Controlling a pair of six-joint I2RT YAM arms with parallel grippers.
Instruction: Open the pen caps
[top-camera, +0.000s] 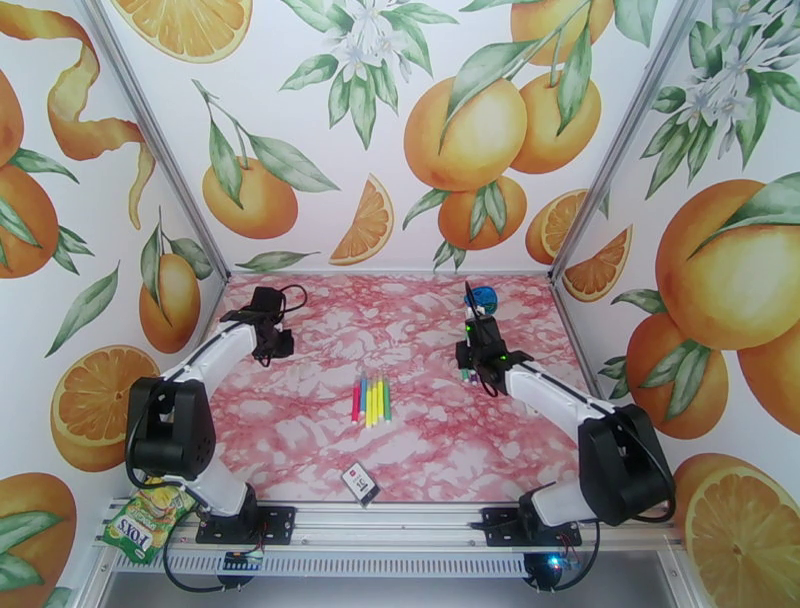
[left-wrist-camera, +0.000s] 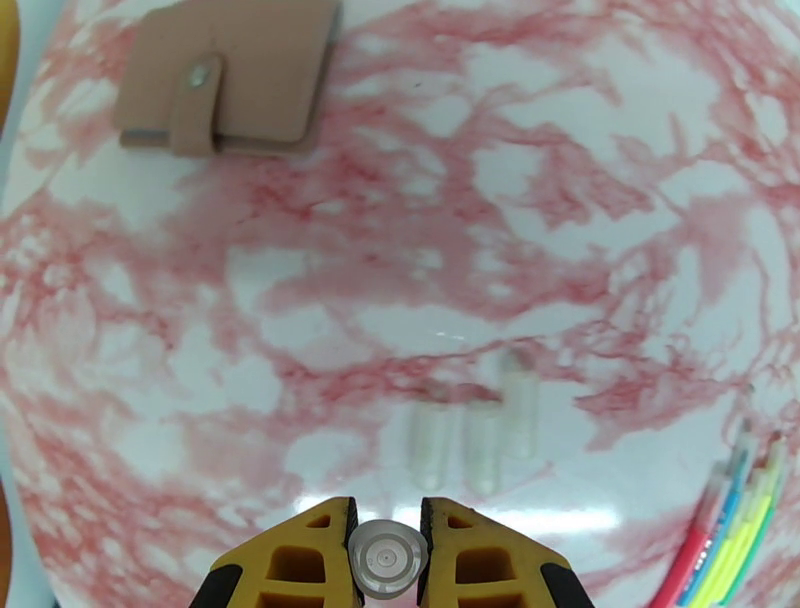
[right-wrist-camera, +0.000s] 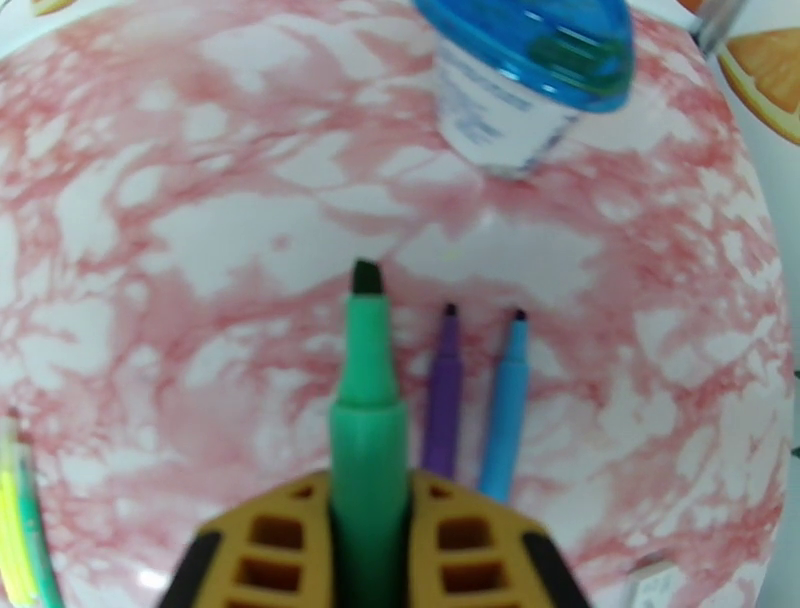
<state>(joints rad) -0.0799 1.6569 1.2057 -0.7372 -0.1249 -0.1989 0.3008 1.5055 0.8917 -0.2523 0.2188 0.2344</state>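
From its base at the near-left corner, the left arm (top-camera: 215, 360) folds up at the dark shoulder. Its white forearm then slants toward 2 o'clock, ending with the wrist turned down over the left part of the pink marbled table (top-camera: 300, 450). The left jaws are closed almost together on a clear cap (left-wrist-camera: 388, 560), seen end-on as a small round disc pinched between the yellow fingers. Just beyond them, toward 1 o'clock, three more clear caps (left-wrist-camera: 482, 455) lie on the table close side by side. A pink wallet (left-wrist-camera: 230, 75) lies further off at 11 o'clock.

The right arm (top-camera: 545, 390) mirrors this pose. Its elbow sits high at the near right and its forearm slants toward 10 o'clock, with the wrist over the right-centre of the table. The right jaws are closed on the barrel of a green pen (right-wrist-camera: 368, 440), which points toward 12 o'clock with its dark chisel tip bare. Just to the green pen's 3 o'clock side, a purple pen (right-wrist-camera: 442, 395) and a blue pen (right-wrist-camera: 505, 405) lie on the table, tips also bare. A blue-lidded container (right-wrist-camera: 530, 70) stands at 1 o'clock.

A row of pens (top-camera: 371, 400) in pink, blue, yellow and green lies at the table's centre, between the two arms.
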